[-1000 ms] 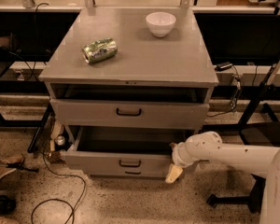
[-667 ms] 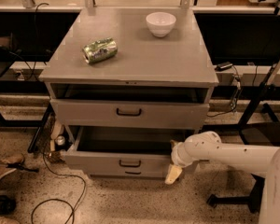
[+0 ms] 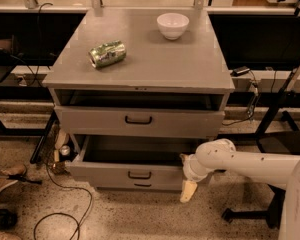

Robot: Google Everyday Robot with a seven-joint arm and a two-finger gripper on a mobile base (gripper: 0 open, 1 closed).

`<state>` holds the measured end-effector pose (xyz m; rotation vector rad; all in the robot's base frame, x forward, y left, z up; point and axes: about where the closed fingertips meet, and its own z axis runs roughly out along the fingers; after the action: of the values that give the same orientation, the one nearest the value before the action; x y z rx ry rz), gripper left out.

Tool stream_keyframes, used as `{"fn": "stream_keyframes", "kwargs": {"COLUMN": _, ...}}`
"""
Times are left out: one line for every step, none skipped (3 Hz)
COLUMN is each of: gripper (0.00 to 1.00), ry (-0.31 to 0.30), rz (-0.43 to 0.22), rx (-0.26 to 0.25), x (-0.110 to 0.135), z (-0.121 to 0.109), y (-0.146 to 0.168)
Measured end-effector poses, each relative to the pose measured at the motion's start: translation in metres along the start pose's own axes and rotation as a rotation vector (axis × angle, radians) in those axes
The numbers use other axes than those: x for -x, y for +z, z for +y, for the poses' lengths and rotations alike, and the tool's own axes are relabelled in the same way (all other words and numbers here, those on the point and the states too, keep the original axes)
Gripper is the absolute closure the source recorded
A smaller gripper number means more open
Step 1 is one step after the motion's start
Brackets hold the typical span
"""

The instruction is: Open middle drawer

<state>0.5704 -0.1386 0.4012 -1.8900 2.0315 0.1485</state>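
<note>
The grey cabinet [image 3: 140,66] has three stacked drawers. The middle drawer [image 3: 105,173] is pulled out toward me, its dark inside showing, with a small black pull handle [image 3: 139,174] on its low front panel. Above it is the taller-fronted top drawer [image 3: 90,120] with a wider black handle [image 3: 138,119]. The narrow lowest drawer [image 3: 142,185] sits just under the middle one. My gripper [image 3: 188,189] is at the right end of the middle drawer's front, at its corner, on the white arm [image 3: 250,162] that reaches in from the right.
A crushed green can [image 3: 107,53] and a white bowl [image 3: 172,25] sit on the cabinet top. Cables [image 3: 65,204] lie on the speckled floor at left. A black stand leg [image 3: 277,109] and its base are at right. Shelving runs behind.
</note>
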Motion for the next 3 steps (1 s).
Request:
{"fn": "stream_keyframes", "kwargs": {"gripper": 0.18, "ry": 0.001, "rz": -0.006, "rx": 0.026, "x": -0.010, "z": 0.008, "y": -0.007}}
{"fn": "stream_keyframes", "kwargs": {"gripper": 0.42, "ry": 0.036, "rz": -0.014, "rx": 0.047, "x": -0.027, "z": 0.016, "y": -0.012}}
{"fn": "stream_keyframes", "kwargs": {"gripper": 0.66, "ry": 0.073, "rz": -0.014, "rx": 0.060, "x": -0.039, "z": 0.028, "y": -0.014}}
